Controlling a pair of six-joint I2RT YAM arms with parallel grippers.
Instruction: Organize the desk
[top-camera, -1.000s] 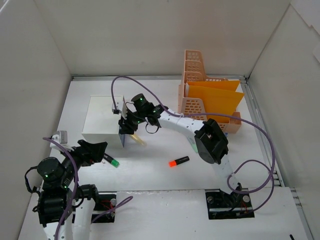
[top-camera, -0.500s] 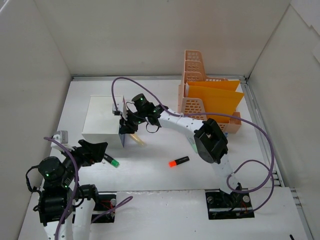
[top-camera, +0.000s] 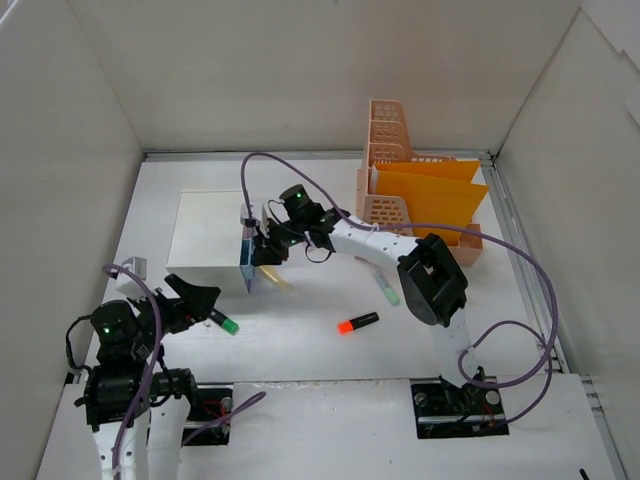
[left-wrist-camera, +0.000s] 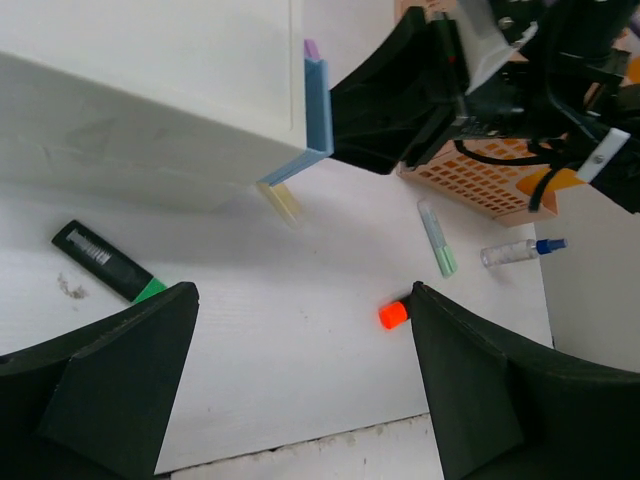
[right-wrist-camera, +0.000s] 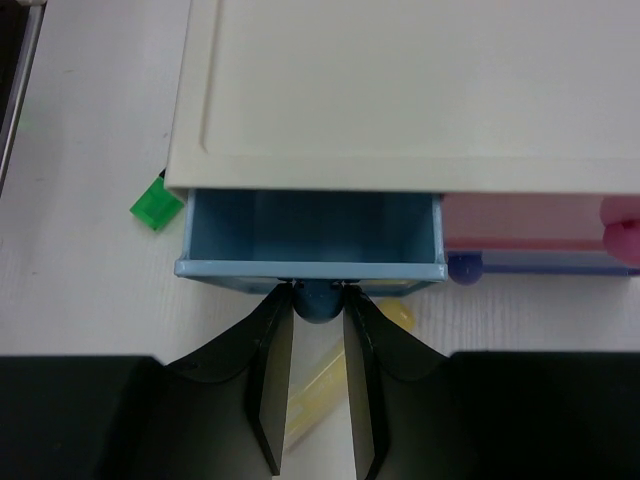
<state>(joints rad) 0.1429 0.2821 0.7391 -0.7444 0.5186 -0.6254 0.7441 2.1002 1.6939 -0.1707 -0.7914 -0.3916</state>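
Note:
The white desk (top-camera: 300, 345) holds a white drawer unit (top-camera: 208, 240). My right gripper (top-camera: 262, 248) is shut on the round knob (right-wrist-camera: 318, 300) of its blue drawer (right-wrist-camera: 310, 235), which stands partly pulled out and looks empty. My left gripper (top-camera: 203, 300) is open and empty, hovering high over the desk at the near left; its fingers (left-wrist-camera: 120, 390) frame bare tabletop. A black marker with a green cap (top-camera: 222, 322) lies just right of it. A yellow highlighter (top-camera: 276, 279) lies under the right gripper. An orange-capped marker (top-camera: 357, 323) lies mid-desk.
A pale green pen (top-camera: 385, 288) lies right of the drawer unit. An orange file rack with yellow folders (top-camera: 420, 200) stands at the back right. A clear pen with a blue cap (left-wrist-camera: 515, 250) lies near the rack. A pink drawer with a pink knob (right-wrist-camera: 462, 266) sits beside the blue one.
My right gripper has moved slightly right with the knob, drawing the blue drawer further out. My left arm has shifted a little to the right and down.

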